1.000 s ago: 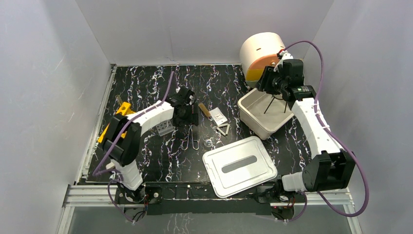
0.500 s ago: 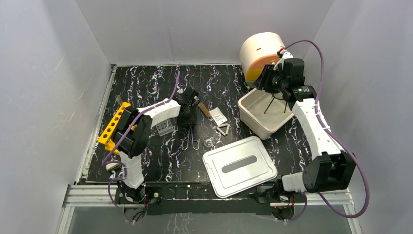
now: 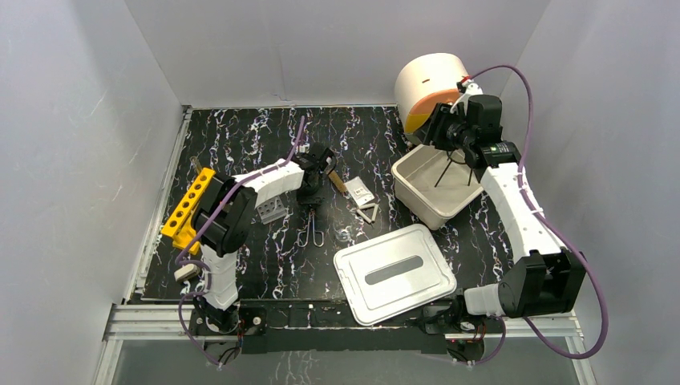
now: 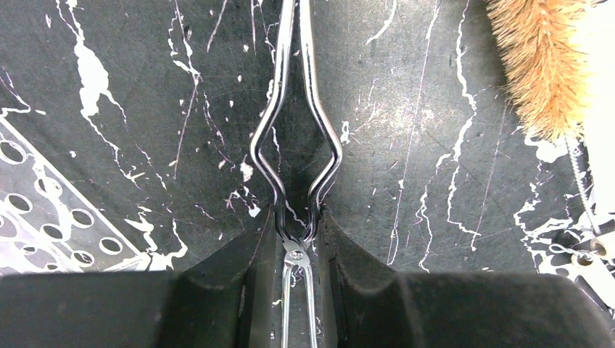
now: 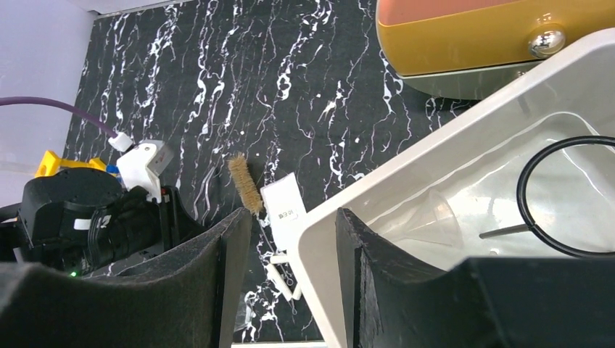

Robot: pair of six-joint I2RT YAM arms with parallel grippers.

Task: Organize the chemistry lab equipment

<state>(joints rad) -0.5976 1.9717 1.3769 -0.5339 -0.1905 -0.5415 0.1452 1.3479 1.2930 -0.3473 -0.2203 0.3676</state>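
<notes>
The metal scissor-like tongs [image 3: 311, 230] [image 4: 296, 145] lie on the black marbled table. My left gripper [image 3: 313, 199] [image 4: 297, 232] is shut on them at the pivot, with both fingers pressing the arms. My right gripper [image 3: 433, 136] [image 5: 290, 225] hangs open over the far side of the white bin [image 3: 413, 199] [image 5: 435, 145], nothing between its fingers. Inside the bin lie a black wire loop [image 5: 533, 210] and a clear funnel [image 5: 431, 217]. A wire-handled brush [image 3: 335, 181] [image 4: 537, 65], a white triangle [image 3: 369, 212] and a grey tube rack [image 3: 273, 211] [image 4: 43, 225] lie near the tongs.
A yellow rack [image 3: 186, 208] lies at the left edge. The bin's white lid [image 3: 394, 273] lies flat at the front. A round white and orange container [image 3: 429, 88] stands behind the bin. A white packet [image 3: 358, 191] lies by the triangle.
My left gripper has shifted slightly right over the tongs and shut on them at the pivot. The right arm has barely moved.
</notes>
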